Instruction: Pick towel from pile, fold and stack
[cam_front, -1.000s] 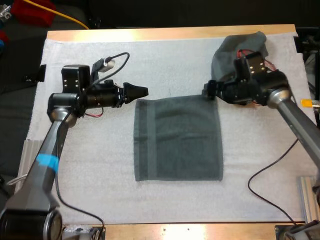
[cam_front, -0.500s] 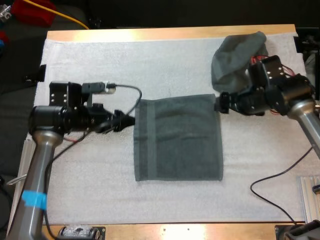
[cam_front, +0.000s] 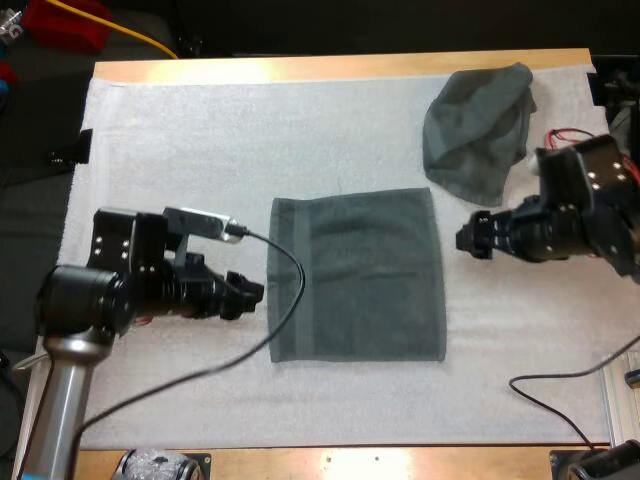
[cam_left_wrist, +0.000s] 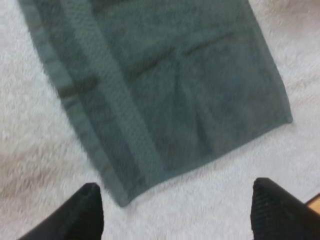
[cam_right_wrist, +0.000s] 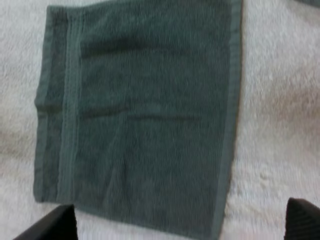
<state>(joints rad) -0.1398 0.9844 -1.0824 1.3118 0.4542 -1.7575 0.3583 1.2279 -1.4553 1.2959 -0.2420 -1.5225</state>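
A dark grey-green towel (cam_front: 357, 275) lies flat and folded in the middle of the white mat (cam_front: 200, 150). A crumpled towel (cam_front: 477, 130) sits at the far right. My left gripper (cam_front: 252, 293) hangs just left of the flat towel's near left edge, open and empty. In the left wrist view its fingers (cam_left_wrist: 85, 212) stand wide apart over the mat beside the towel's (cam_left_wrist: 160, 85) corner. My right gripper (cam_front: 468, 240) is to the right of the flat towel, below the crumpled one, open, its fingers (cam_right_wrist: 52, 225) apart near the towel's (cam_right_wrist: 140, 115) edge.
The wooden table edge (cam_front: 340, 66) runs along the far side and the front. An aluminium rail (cam_front: 618, 395) stands at the near right. Bare mat lies to the left and in front of the flat towel.
Both grippers have let go of the towel's far corners and pulled outward and toward the near side. The flat towel has stayed in place.
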